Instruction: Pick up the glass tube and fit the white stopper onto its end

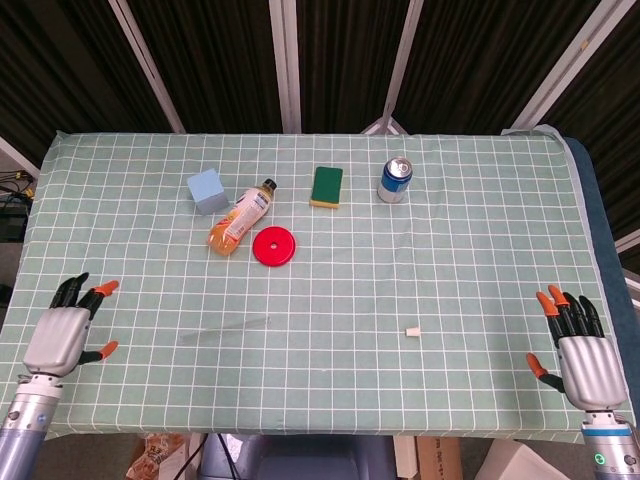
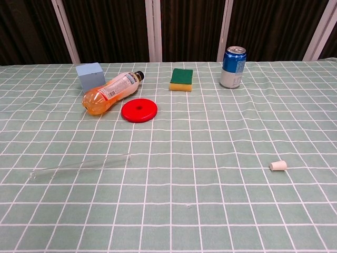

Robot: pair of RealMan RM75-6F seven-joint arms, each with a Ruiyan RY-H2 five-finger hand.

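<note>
Glass tube (image 2: 80, 166) and white stopper (image 2: 278, 165) both just lying on the green checked cloth (image 1: 400, 250), nothing holding them.

Tube's flat near the front left, stopper well off to its right. Left hand (image 1: 65, 335) and right hand (image 1: 578, 350) sit at the table's front corners, fingers spread, holding nothing. Orange bottle (image 1: 239, 218) and red disc (image 1: 274, 246) further back.

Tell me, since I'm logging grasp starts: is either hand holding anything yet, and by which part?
Nothing is held. The left hand and right hand are open; the glass tube and white stopper lie on the table.
</note>
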